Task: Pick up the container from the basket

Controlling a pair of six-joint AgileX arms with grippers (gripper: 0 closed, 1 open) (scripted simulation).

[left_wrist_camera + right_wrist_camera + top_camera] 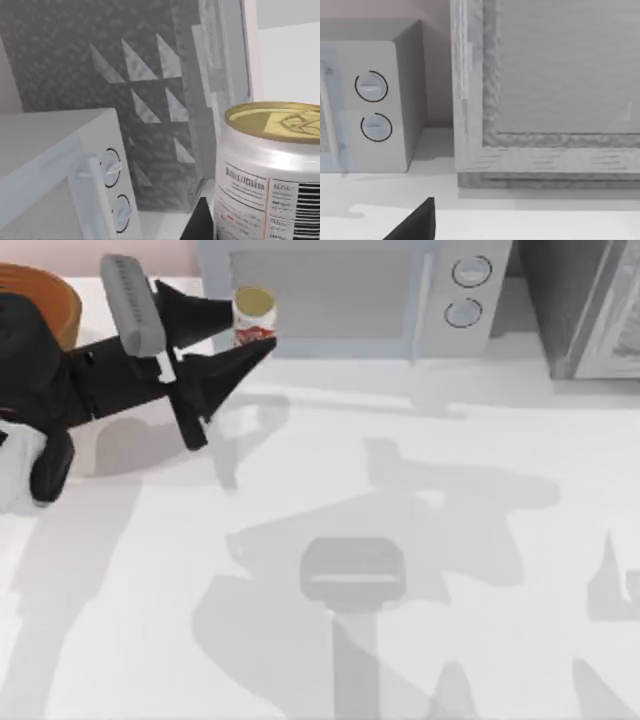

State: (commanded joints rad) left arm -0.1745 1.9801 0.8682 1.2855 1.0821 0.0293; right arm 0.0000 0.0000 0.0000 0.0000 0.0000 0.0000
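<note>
The container (254,316) is a small short can w/ red-and-white label and yellowish-tan round top. It stands upright, out of the basket (48,295), between the two black fingers of the left gripper (248,328), near the back of the table. In left wrist view the can (272,170) shows a gold lid, silver wall, printed text and barcode. The basket is brown-orange, round, at back left corner, partly hidden by the arm.

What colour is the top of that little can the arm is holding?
The container has a yellowish-gold top, clearest in the left wrist view; the left gripper holds it.
</note>
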